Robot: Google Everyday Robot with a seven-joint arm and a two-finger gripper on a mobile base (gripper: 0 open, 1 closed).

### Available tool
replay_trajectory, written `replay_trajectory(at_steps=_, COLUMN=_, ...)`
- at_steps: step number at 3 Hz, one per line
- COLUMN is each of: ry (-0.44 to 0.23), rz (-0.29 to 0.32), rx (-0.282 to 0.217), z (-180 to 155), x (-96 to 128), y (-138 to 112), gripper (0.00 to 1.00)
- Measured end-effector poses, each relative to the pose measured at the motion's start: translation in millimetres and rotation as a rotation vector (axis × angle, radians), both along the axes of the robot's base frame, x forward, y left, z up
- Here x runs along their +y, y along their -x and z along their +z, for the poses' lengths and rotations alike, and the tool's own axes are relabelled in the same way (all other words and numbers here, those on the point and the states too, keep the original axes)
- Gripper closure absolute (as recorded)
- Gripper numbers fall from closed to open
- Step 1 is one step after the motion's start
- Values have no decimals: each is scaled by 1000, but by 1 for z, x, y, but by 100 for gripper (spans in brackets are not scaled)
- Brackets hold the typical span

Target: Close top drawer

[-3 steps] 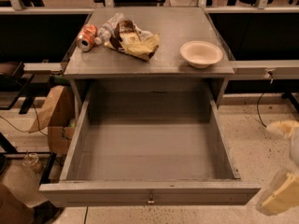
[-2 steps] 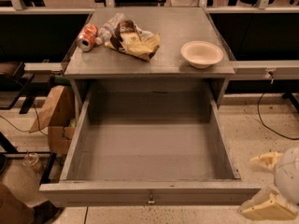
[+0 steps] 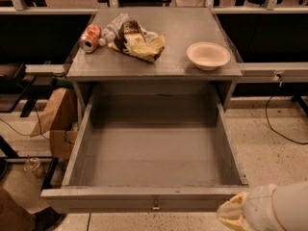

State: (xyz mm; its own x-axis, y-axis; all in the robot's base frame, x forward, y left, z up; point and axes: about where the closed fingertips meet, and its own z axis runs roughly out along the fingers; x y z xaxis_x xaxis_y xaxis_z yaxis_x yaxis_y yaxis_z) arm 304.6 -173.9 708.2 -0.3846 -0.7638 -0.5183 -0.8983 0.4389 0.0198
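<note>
The top drawer [image 3: 144, 198] is pulled all the way out of the grey cabinet [image 3: 154, 69] and is empty inside. Its plain grey front panel faces me at the bottom of the view, with a small metal knob [image 3: 155, 206] at its centre. My gripper [image 3: 236, 213] comes in from the bottom right, its cream-coloured tip right at the right end of the drawer front. The white arm [image 3: 284, 208] behind it covers the drawer's right corner.
On the cabinet top lie an orange can [image 3: 90, 38], a plastic bottle [image 3: 113, 29], a crumpled snack bag [image 3: 137, 42] and a white bowl [image 3: 208, 56]. An open cardboard box [image 3: 62, 142] stands on the floor at left. A cable [image 3: 276, 129] runs on the floor at right.
My gripper has moved left and down from the right edge of the view to the right end of the drawer front. The drawer has not moved.
</note>
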Motion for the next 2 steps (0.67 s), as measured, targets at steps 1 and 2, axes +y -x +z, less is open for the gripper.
replay_trajectory(at_steps=1, ry=-45, rz=-20, rx=16, z=-54, x=11, y=-29, gripper=100)
replay_trajectory(at_steps=2, ry=-48, rz=-32, rx=8, z=-64, x=12, y=-42, gripper=100)
